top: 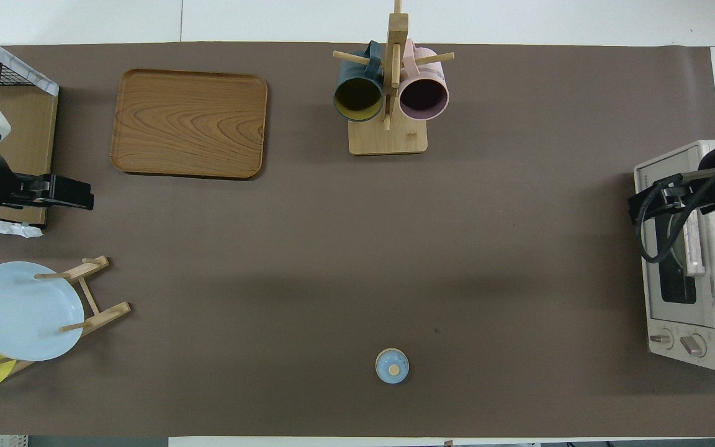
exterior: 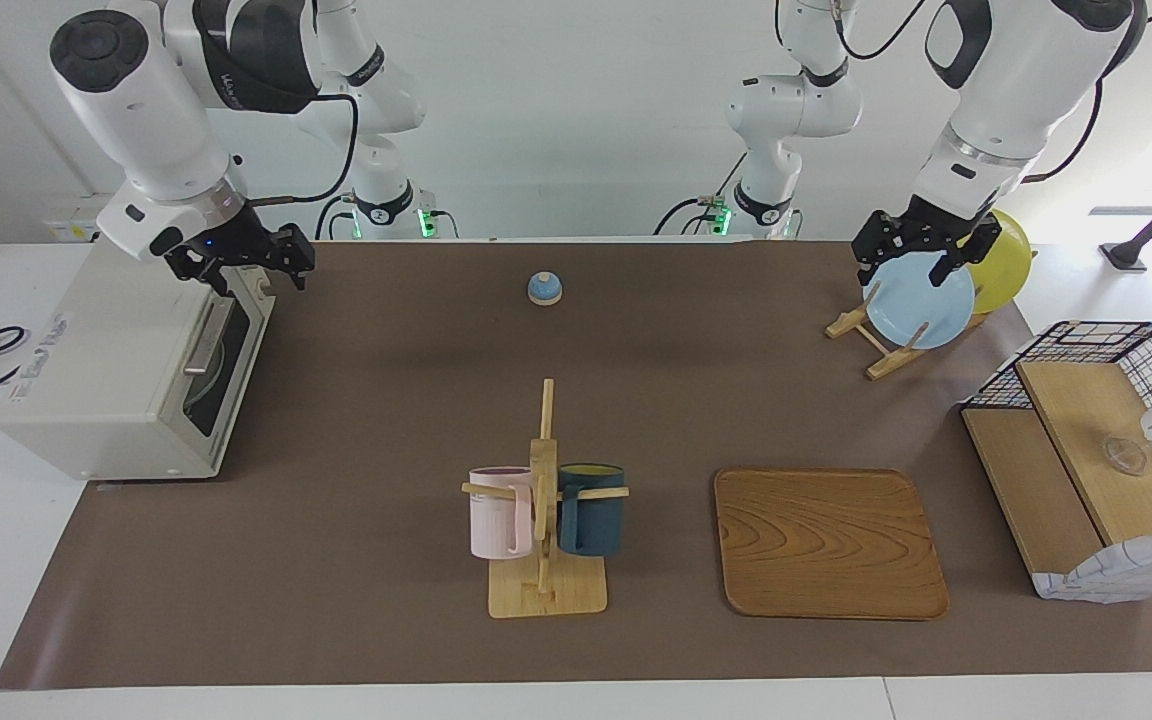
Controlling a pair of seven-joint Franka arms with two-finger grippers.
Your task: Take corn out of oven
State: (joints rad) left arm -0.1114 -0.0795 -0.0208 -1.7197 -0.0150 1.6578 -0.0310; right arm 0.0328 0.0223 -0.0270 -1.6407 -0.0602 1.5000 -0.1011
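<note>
The off-white oven [exterior: 106, 380] [top: 692, 310] stands at the right arm's end of the table. Its dark glass door is up and closed, with the silver bar handle [exterior: 208, 335] across its top. The corn is hidden; none of it shows in either view. My right gripper [exterior: 241, 268] [top: 655, 198] hangs open just above the door's top edge and handle, holding nothing. My left gripper [exterior: 921, 255] [top: 81, 195] waits open and empty near the plate rack at the left arm's end.
A wooden tray [exterior: 826, 540] and a mug tree [exterior: 546, 500] with a pink and a dark blue mug stand far from the robots. A small blue lidded dish [exterior: 544, 288] sits near the robots. A rack holds a blue plate [exterior: 921, 300] and a yellow plate [exterior: 1006, 255]; beside it stands a wire shelf [exterior: 1086, 450].
</note>
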